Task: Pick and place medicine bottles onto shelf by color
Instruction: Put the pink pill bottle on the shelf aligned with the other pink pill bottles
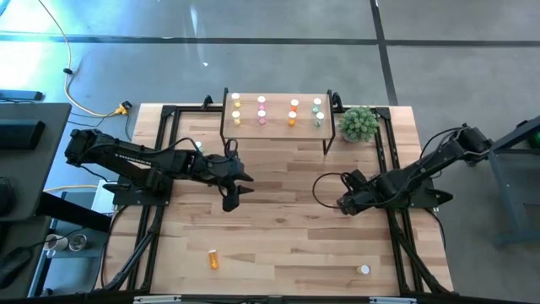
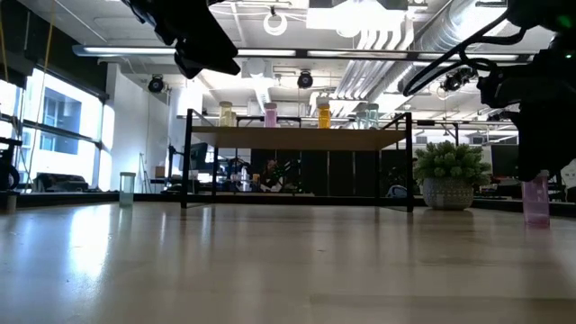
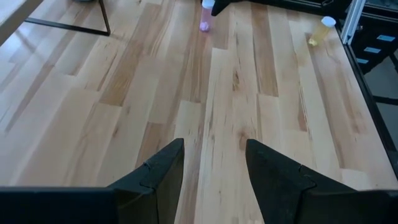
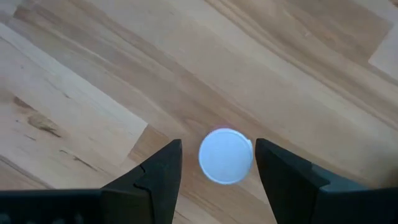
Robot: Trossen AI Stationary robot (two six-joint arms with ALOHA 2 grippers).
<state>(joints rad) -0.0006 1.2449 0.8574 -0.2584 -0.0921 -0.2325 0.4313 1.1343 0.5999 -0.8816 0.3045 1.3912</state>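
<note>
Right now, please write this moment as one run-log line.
right gripper: open, over upright pink bottle, not gripping | left gripper: open, empty, mid-table | shelf: holds sorted bottles

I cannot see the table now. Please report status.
Right gripper open, straddling pink bottle's white cap. Left gripper open, empty, mid-table. Shelf half stocked. Nothing blocking.

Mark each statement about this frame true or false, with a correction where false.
1. The right gripper has its fingers open on either side of a white-capped bottle. True.
2. The left gripper holds a bottle. False: nothing is between its fingers.
3. An orange bottle lies on its side on the table. True.
4. The shelf has no bottles on it. False: several stand on it in rows.
5. The plant sits beside the shelf. True.
</note>
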